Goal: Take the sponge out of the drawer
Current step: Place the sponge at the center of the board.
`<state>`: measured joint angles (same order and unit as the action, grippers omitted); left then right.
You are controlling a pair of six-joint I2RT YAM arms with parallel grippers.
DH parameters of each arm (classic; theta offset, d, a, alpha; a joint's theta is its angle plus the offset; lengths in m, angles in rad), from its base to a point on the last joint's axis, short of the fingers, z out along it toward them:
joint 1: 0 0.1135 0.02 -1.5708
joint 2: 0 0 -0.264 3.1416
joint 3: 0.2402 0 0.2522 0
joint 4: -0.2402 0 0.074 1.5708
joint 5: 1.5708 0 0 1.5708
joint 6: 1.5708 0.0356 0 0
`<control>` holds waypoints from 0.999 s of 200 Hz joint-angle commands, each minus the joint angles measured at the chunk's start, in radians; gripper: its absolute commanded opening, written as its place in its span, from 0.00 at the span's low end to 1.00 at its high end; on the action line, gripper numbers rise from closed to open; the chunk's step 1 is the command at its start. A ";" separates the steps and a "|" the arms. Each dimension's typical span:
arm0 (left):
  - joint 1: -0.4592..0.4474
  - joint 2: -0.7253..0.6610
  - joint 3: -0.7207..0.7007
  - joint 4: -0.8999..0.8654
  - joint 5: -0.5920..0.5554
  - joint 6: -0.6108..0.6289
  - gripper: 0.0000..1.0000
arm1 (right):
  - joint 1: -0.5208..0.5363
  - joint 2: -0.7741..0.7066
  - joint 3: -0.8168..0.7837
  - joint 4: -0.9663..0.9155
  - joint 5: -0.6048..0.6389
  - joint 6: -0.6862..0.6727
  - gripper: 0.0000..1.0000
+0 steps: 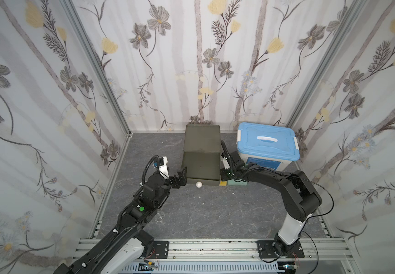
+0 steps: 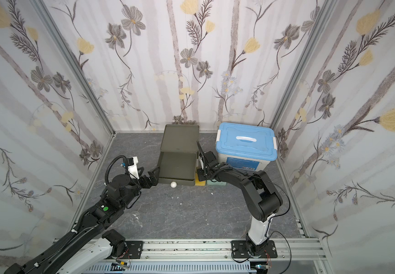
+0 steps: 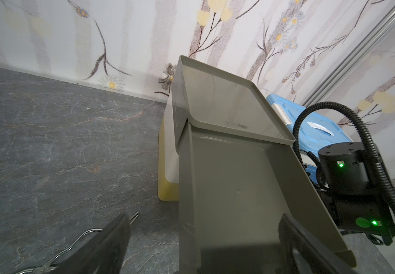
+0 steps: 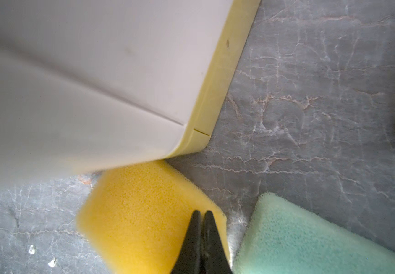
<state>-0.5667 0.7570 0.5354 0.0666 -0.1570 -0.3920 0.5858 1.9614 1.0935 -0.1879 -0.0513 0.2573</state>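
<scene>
Sponge [image 4: 142, 213] beneath closed right tool [image 4: 202, 213], clear only at right wrist

The sponge [image 1: 223, 183] lies right of the drawer [image 1: 201, 166], the box [image 1: 267, 142] behind it.

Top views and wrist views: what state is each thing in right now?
drawer: pulled open, no sponge visible inside
yellow sponge: out, on the table
green sponge: on the table beside it
bin: lid on
left gripper: open, at drawer's side
right gripper: shut, tips over yellow sponge
</scene>
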 commanded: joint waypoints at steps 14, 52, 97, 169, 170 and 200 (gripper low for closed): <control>0.001 -0.002 0.006 0.011 -0.007 0.012 1.00 | 0.000 0.021 0.006 0.074 -0.026 -0.012 0.00; 0.001 0.003 0.008 0.012 -0.006 0.012 1.00 | -0.005 0.034 0.006 0.093 -0.026 -0.010 0.00; 0.001 -0.006 0.006 0.009 -0.009 0.012 1.00 | -0.015 0.035 0.003 0.094 -0.019 -0.011 0.00; 0.001 -0.003 0.005 0.009 -0.009 0.010 1.00 | -0.020 0.041 -0.001 0.092 -0.021 -0.020 0.00; 0.001 -0.002 0.006 0.009 -0.009 0.010 1.00 | -0.020 0.041 -0.001 0.092 -0.021 -0.020 0.00; 0.001 0.002 0.006 0.010 -0.009 0.008 1.00 | -0.021 0.036 -0.006 0.090 -0.020 -0.027 0.00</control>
<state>-0.5667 0.7570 0.5362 0.0658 -0.1574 -0.3920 0.5671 1.9972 1.0912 -0.1322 -0.0593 0.2481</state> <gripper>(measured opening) 0.997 0.048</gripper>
